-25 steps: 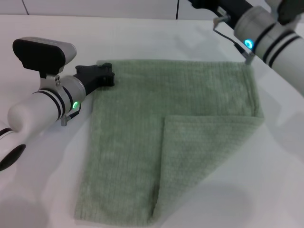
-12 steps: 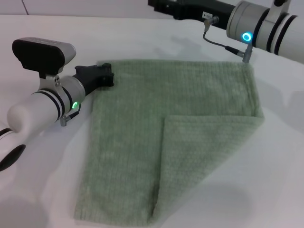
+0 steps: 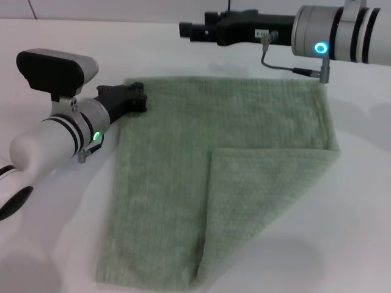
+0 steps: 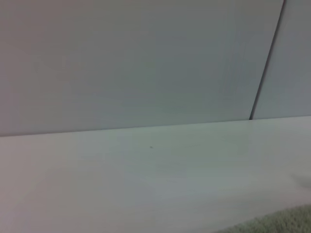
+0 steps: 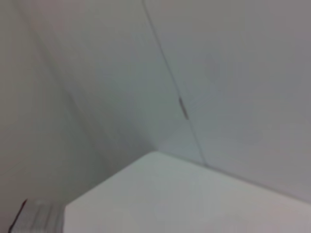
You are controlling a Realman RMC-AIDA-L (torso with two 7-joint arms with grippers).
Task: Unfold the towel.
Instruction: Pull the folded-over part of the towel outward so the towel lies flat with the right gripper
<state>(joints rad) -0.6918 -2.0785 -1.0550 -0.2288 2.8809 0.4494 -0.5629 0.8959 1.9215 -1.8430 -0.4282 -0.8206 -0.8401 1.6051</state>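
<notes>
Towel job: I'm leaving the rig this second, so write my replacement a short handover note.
Left gripper: at the towel's far left corner, resting on its edge; grip not visible.
Right gripper: in the air beyond the towel's far edge, pointing across the table, holding nothing.
Towel: flat on the table, near right corner folded over onto the top, making a triangular flap.
Done: mostly spread.
Left: open that flap.

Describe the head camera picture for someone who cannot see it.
A sage-green towel lies on a white table, its near right corner folded over. The left claw sits at its far left corner; the right claw hangs beyond its far edge.
</notes>
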